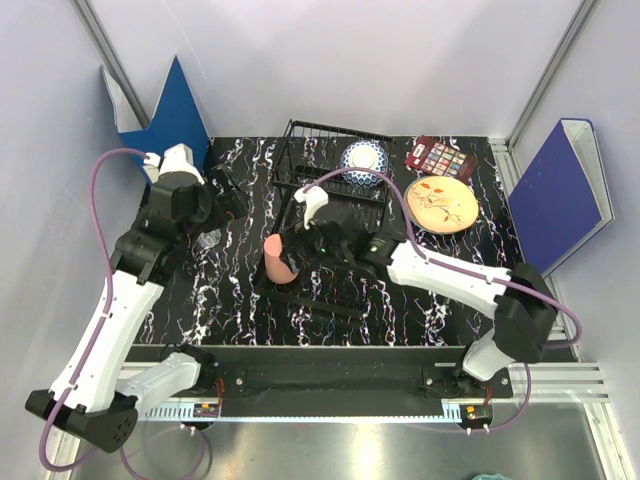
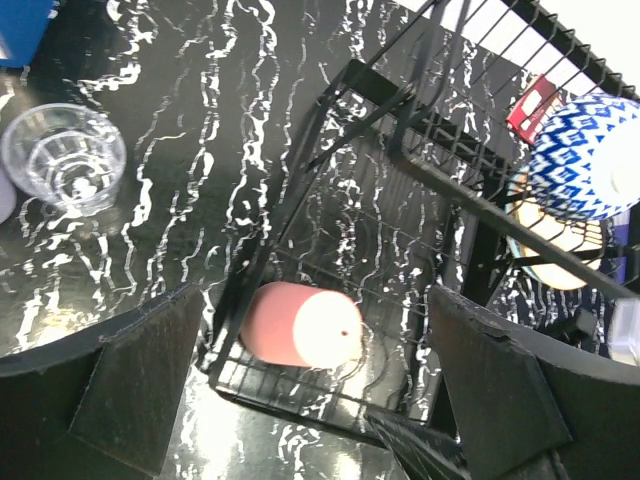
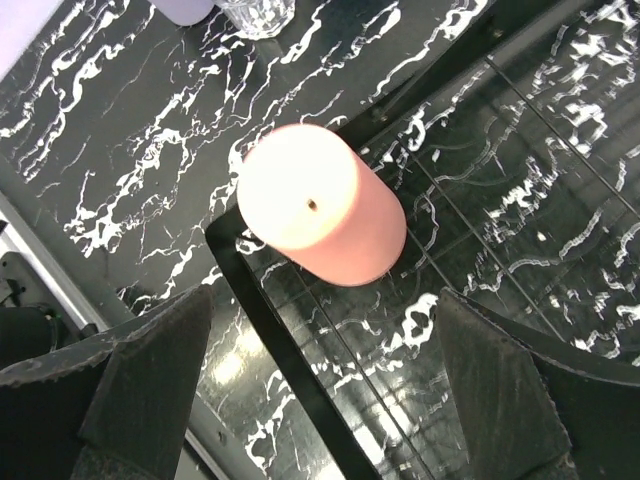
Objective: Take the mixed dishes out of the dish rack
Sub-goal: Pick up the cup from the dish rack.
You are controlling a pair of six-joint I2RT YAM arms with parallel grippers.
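My right jaws are wide open and hold nothing. They hang right over the pink cup. It stands upside down in the near left corner of the dish rack, just beside the rack's black edge bar. If I go down now, one side of the jaws could hit that bar and shove the rack, or knock the cup over. My left jaws are wide open and empty too, and they point at the same cup, so the two arms could bump. The glass cup stands on the table left of the rack. A big swing could tip it.
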